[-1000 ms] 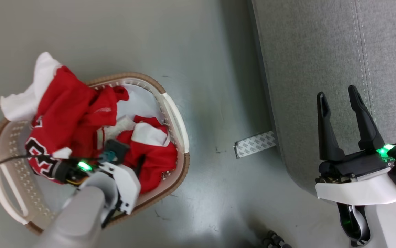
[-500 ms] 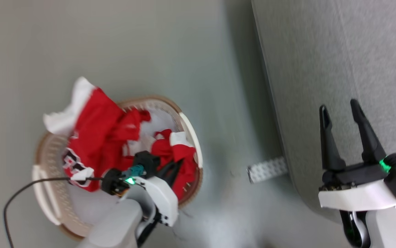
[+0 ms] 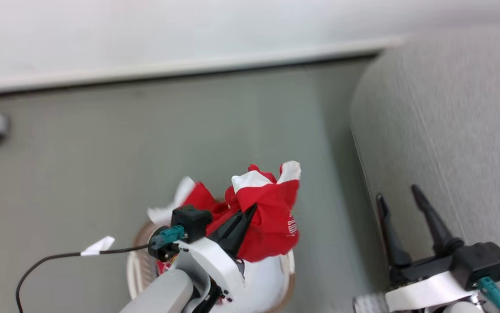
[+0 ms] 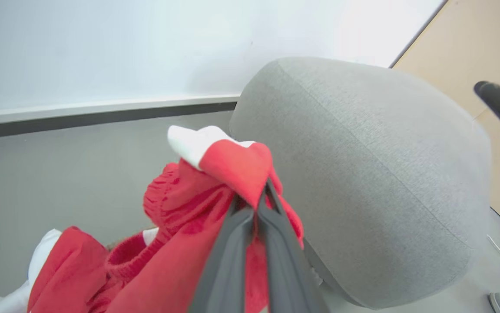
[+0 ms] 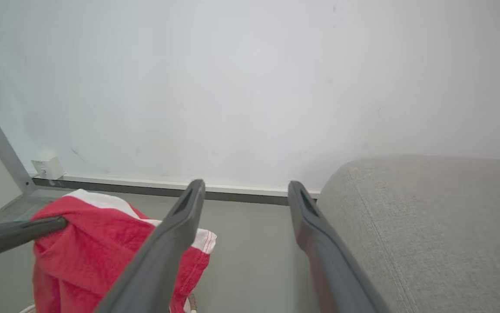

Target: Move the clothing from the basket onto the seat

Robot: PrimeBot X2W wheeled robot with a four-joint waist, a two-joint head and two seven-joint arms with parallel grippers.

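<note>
Red clothing [image 3: 271,226] that lay in the basket [image 3: 137,254] a second ago now hangs above it, pinched in the clamped left gripper [image 3: 252,209], beside the seat [image 3: 449,130] but not yet over it, so the carry across remains; the right gripper [image 3: 397,193] stays spread, empty.

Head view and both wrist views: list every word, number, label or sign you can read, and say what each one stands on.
No text here can be read.
Small white print on the red clothing, head view: too blurred to read.
White tag on the black cable: no writing can be made out.
Seat and wall: no text.
</note>
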